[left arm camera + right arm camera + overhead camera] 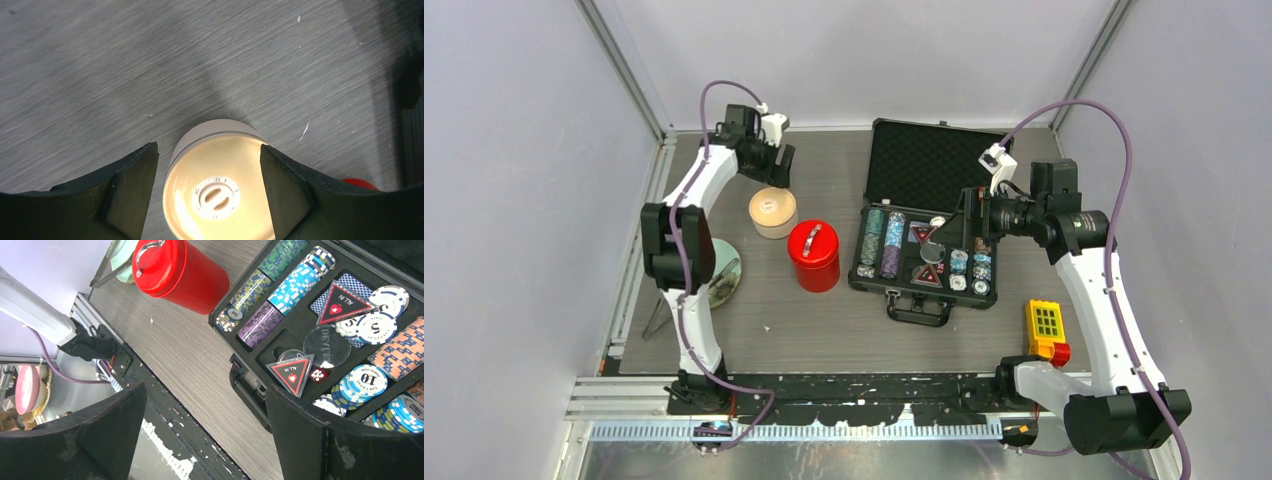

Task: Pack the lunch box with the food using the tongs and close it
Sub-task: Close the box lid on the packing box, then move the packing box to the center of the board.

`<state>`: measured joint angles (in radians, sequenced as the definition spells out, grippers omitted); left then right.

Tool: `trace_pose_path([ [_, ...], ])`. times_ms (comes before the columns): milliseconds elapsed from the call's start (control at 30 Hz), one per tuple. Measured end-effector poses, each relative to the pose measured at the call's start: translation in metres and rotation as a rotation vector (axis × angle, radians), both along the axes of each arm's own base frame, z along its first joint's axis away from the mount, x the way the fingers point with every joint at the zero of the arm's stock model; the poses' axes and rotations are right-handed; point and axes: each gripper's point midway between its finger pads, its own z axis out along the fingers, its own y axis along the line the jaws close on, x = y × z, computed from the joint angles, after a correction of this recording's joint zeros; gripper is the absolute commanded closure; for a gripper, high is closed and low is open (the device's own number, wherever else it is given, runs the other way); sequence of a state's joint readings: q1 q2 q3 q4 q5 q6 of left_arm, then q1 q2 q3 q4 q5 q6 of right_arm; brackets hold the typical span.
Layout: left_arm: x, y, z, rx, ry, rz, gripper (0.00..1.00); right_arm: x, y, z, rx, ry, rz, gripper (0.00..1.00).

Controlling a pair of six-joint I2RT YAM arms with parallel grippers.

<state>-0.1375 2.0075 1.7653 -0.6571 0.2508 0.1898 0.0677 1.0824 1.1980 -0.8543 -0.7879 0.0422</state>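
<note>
Two open grippers, one lidded tin

The lunch box stands at the far left of the table, just beside the red canister. Its cream lid is on, so any contents are hidden. The left gripper hangs over it, jaws spread to either side of the lid, gripping nothing. The right gripper gapes wide and empty above the poker case, which lies open with rows of chips inside. The tin probably handles light, rigid and slippery, so the lid's rim looks the safest hold. The tongs lie by the plate; no food can be made out.
</note>
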Motion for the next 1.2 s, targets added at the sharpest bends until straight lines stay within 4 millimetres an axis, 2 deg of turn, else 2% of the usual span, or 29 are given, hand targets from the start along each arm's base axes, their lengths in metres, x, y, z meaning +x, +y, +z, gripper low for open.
trace_pose_path([
  [167,0.004,-0.007,-0.044,-0.064,0.115,-0.008,0.27,-0.001,0.0,0.0,-0.004,-0.007,0.003,0.07],
  [300,0.003,-0.014,-0.046,-0.113,0.138,-0.014,0.33,-0.001,-0.001,-0.001,-0.007,-0.01,0.005,0.07],
  [500,-0.002,-0.011,-0.046,-0.147,0.149,-0.02,0.38,-0.002,-0.001,-0.002,-0.012,-0.006,0.004,0.07],
  [567,-0.01,-0.007,-0.046,-0.155,0.156,-0.018,0.39,-0.002,-0.001,-0.002,-0.013,-0.005,0.005,0.07],
  [833,-0.067,0.006,-0.051,-0.141,0.206,-0.047,0.42,-0.003,-0.001,-0.002,-0.013,-0.002,0.006,0.07],
  [1200,-0.105,0.017,-0.052,-0.127,0.198,-0.117,0.47,-0.005,-0.001,0.001,-0.011,-0.017,0.006,0.07],
])
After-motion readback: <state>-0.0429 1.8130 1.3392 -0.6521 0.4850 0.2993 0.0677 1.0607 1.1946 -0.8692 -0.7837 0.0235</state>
